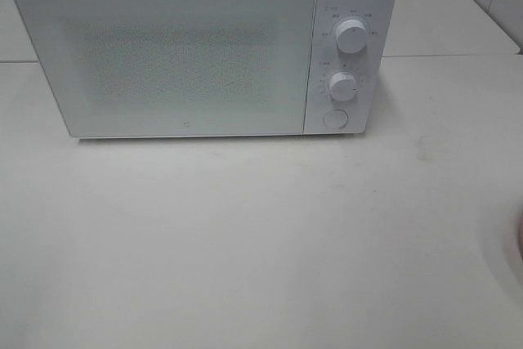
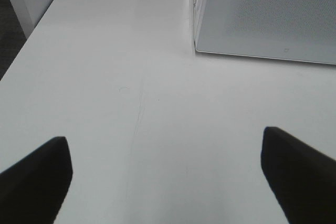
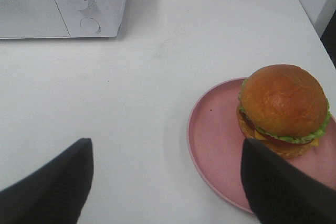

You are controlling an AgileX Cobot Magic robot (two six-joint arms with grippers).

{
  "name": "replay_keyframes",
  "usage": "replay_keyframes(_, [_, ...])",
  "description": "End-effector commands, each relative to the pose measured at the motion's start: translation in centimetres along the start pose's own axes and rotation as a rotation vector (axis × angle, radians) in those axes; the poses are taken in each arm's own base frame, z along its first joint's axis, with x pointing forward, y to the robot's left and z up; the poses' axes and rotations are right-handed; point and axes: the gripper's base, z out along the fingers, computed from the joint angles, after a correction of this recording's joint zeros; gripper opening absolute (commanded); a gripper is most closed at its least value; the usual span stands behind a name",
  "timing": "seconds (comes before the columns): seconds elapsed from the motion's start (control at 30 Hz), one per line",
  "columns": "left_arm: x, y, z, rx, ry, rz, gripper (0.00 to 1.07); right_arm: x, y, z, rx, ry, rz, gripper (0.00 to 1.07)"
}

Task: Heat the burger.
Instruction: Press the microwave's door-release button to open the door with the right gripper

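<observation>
The burger (image 3: 283,108), with a domed golden bun, green lettuce and red layers, sits on a pink plate (image 3: 215,129) in the right wrist view. My right gripper (image 3: 167,147) is open and empty, low over the table, with the burger just beyond its finger (image 3: 278,187). In the left wrist view my left gripper (image 2: 164,137) is also open and empty over bare table near the microwave's front corner (image 2: 273,14). The exterior high view shows neither gripper, and the burger is out of its frame. The white microwave (image 1: 196,46) has its door shut.
The microwave has two knobs (image 1: 351,36) and a round button (image 1: 334,118) on its right panel. A sliver of the pink plate (image 1: 520,243) shows at the right edge of the exterior view. The table's left edge (image 2: 21,51) drops to a dark floor.
</observation>
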Motion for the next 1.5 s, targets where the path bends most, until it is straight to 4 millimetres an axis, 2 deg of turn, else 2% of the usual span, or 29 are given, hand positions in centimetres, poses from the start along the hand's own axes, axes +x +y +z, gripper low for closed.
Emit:
replay_keyframes(0.03, [0.0,0.0,-0.3,0.004,-0.034,0.001,0.90,0.2,0.0,-0.3,0.001,-0.031,-0.002,0.75])
replay_keyframes(0.5, [0.0,0.0,-0.3,0.004,-0.034,0.001,0.90,0.0,0.0,-0.4,0.002,-0.036,-0.003,0.75])
replay_keyframes(0.7, [0.0,0.0,-0.3,0.004,-0.034,0.001,0.90,-1.2,0.2,-0.3,0.002,-0.029,-0.004,0.75])
replay_keyframes(1.23, [0.0,0.0,-0.3,0.004,-0.034,0.001,0.90,-4.8,0.8,3.8,0.007,0.042,-0.011,0.75])
replay_keyframes(1.3, [0.0,0.0,-0.3,0.004,-0.034,0.001,0.90,-5.6,0.9,4.9,0.006,0.046,-0.013,0.75])
replay_keyframes(1.4, [0.0,0.0,-0.3,0.004,-0.034,0.001,0.90,-5.7,0.9,5.3,0.006,0.047,-0.013,0.75])
replay_keyframes(1.47, [0.0,0.0,-0.3,0.004,-0.034,0.001,0.90,-5.9,1.0,7.1,0.005,0.057,-0.016,0.75])
replay_keyframes(1.5, [0.0,0.0,-0.3,0.004,-0.034,0.001,0.90,-5.9,1.0,7.1,0.005,0.057,-0.016,0.75])
